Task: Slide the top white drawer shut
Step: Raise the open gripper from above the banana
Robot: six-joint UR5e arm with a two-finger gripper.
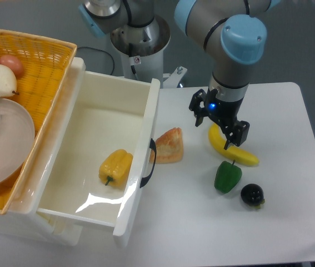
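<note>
One glossy boxy top white drawer (90,119) stands open; the tool (217,127) hangs released, fingers spread.

The top white drawer (99,161) stands pulled out, a yellow bell pepper (115,166) lying inside it. Its black handle (149,164) faces a slice of bread (169,146) on the table (290,111). The gripper (220,129) hovers with jaws parted above a banana (236,151), near a green pepper (227,177) and a dark round fruit (252,195).

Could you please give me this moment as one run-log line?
top white drawer: open, yellow pepper inside | gripper: above banana, apart from black handle, jaws open | step: push not begun
</note>
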